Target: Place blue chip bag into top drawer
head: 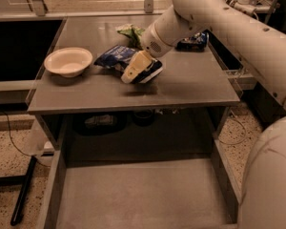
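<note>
The crinkled dark blue foil chip bag (115,57) with white lettering lies on the grey table (195,87) in the upper middle of the frame. Its right end is not yet held by the cream two-finger gripper (139,70). The fingers (135,68) look wide open at that end, which seems raised a little, judging by the shadow beneath. Gripping one end would let the bag hang free for carrying. The wide grey top drawer (133,194) stands pulled out across the lower frame, placed to receive it. A white round bowl (68,61) sits left of the bag, and a green chip bag (130,32) lies behind.
</note>
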### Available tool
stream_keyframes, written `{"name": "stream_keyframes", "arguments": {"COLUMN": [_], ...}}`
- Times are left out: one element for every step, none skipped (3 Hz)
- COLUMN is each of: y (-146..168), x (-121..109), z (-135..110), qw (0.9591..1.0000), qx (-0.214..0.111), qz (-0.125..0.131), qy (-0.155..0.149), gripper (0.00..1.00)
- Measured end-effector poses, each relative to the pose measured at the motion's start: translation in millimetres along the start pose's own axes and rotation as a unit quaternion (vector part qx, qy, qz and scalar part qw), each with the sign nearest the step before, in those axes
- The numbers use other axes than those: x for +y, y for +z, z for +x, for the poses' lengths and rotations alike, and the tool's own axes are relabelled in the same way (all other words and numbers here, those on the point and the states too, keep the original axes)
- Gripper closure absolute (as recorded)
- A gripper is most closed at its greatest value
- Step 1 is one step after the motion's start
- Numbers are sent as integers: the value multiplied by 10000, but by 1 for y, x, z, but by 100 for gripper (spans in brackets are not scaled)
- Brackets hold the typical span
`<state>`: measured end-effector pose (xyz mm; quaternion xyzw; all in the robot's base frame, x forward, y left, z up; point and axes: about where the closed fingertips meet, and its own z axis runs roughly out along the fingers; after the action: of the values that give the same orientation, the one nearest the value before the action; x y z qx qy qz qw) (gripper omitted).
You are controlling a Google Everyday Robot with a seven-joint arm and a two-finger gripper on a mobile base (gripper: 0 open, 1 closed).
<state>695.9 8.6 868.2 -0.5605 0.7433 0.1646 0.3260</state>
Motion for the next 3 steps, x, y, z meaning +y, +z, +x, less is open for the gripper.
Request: {"name": "stream_keyframes", "arguments": {"y": [2, 2, 2], "x": [0, 0, 0], "z": [2, 2, 2], "qw": [10000, 10000, 10000], "qx": [43, 42, 42], "qz": [4, 2, 2], "qy": [-30, -29, -29], "gripper": [0, 18, 42]}}
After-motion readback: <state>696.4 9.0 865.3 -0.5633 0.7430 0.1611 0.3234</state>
